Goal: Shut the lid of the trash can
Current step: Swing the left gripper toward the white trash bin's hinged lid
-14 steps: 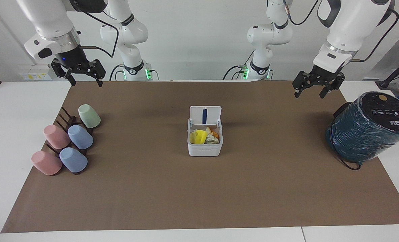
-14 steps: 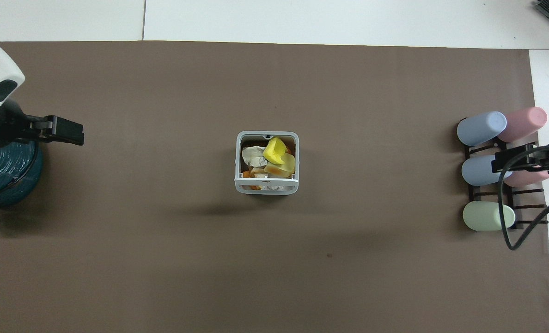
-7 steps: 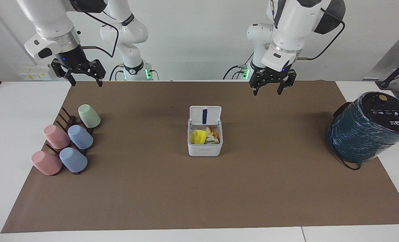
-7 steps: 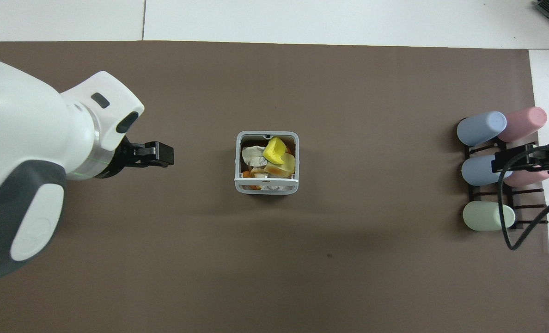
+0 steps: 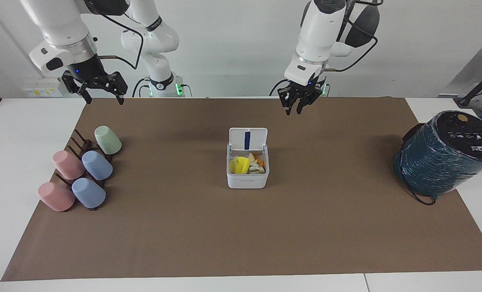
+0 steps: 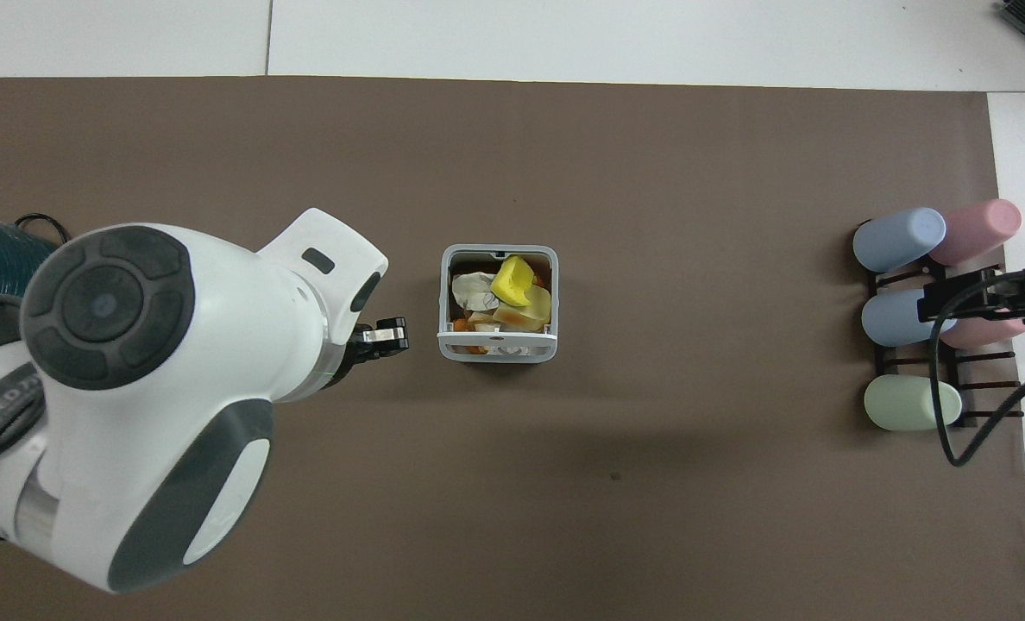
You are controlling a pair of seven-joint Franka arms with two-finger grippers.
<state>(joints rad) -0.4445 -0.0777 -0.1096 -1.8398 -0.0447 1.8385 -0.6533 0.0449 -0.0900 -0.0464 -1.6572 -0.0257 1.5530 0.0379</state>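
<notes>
The trash can is a small white square box in the middle of the brown mat, with crumpled paper and yellow and orange scraps inside. In the overhead view the trash can shows its open top. The lid stands upright on the hinge at the robots' side, blue strip facing away from them; the lid is edge-on from above. My left gripper hangs over the mat beside the can toward the left arm's end, apart from the lid; from above the left gripper sits close to the can's corner. My right gripper waits open above the cup rack.
A dark rack with several pink, blue and green cups lies at the right arm's end; from above, the cups are partly under the right gripper. A large teal wrapped cylinder stands at the left arm's end.
The left arm has swung from over the teal cylinder toward the middle and now hangs beside the trash can's lid. The right arm, the can and the lid have not moved.
</notes>
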